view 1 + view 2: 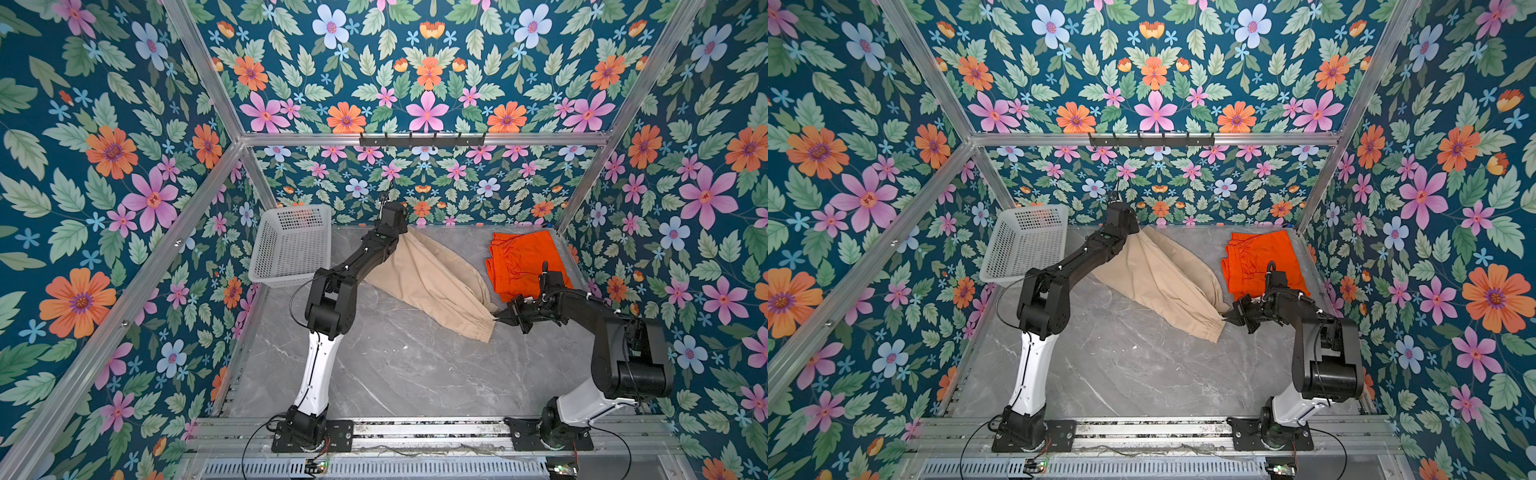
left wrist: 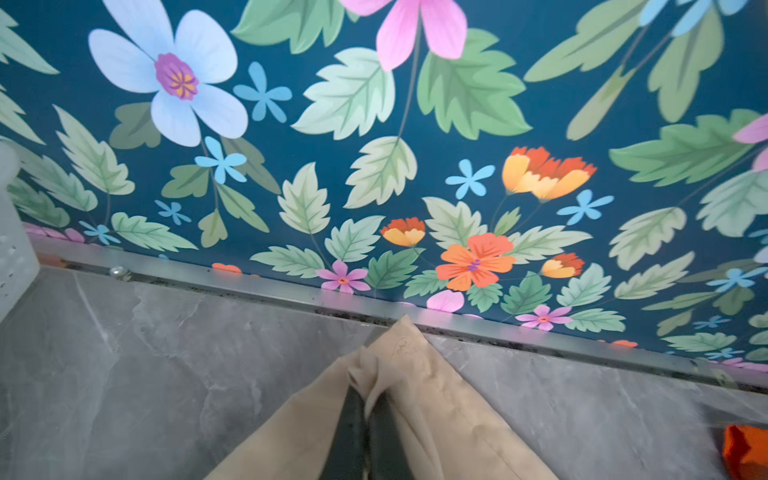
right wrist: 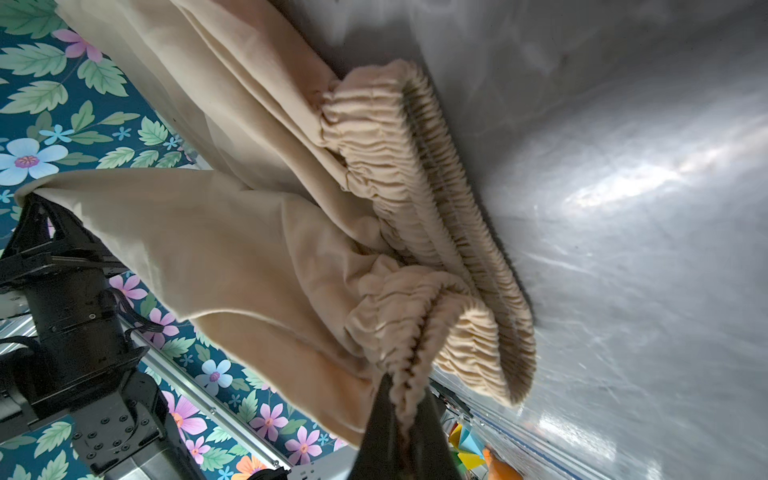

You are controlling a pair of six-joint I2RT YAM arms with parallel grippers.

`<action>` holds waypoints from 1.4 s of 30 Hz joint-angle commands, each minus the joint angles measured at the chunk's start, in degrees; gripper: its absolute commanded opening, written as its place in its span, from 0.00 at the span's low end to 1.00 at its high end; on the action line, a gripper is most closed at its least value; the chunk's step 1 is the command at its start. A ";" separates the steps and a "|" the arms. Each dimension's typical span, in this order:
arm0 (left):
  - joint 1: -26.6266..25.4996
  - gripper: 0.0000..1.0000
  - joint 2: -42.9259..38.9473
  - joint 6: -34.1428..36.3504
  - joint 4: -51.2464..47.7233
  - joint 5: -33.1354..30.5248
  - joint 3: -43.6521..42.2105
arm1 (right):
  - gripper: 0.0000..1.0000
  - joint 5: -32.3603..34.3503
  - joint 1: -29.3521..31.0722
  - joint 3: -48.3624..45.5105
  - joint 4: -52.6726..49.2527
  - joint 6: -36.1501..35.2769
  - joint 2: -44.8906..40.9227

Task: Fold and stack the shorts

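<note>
so this is a booth papered all over in loud floral wallpaper (image 1: 428, 70), with a grey marble-look tabletop (image 1: 395, 374) at the bottom. the soft beige shorts (image 1: 432, 278) with the gathered elastic waist are strung out diagonally across the middle of it, between the two arms. the left claw (image 2: 366, 401) is pinched shut on a corner of the leg end, right up by the back wall. the right claw (image 3: 405, 409) is clamped on one end of the ruched waistband (image 3: 436, 187), nearer the front right. in the right wrist view the rest of that band sags onto the table, so it's only partly lifted.

the thin bright orange shorts (image 1: 519, 257) sit in a flattish bundle in the far right corner, just beside the beige pair, with neither claw on them. a white perforated plastic basket (image 1: 291, 245) sits at the far left, out of the way.

my read: the orange pair looks done already and the beige one is mid-fold, still stretched out with its ends apart. next both claws let go of it, almost at once. later on it'd need folding up to get it onto the orange ones. it's floppy stuff, so any slack will probably bunch.
</note>
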 commanded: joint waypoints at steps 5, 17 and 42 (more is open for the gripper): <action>-0.08 0.00 7.54 1.03 2.42 -0.12 7.96 | 0.10 0.92 -1.00 -0.82 2.41 2.09 1.02; -0.08 0.50 13.31 -0.29 0.94 4.42 14.03 | 0.55 11.64 -1.81 1.77 0.42 3.71 -8.60; 3.67 0.56 -10.68 -7.64 -4.25 19.99 -30.03 | 0.54 24.33 19.14 4.67 3.55 -4.56 -2.85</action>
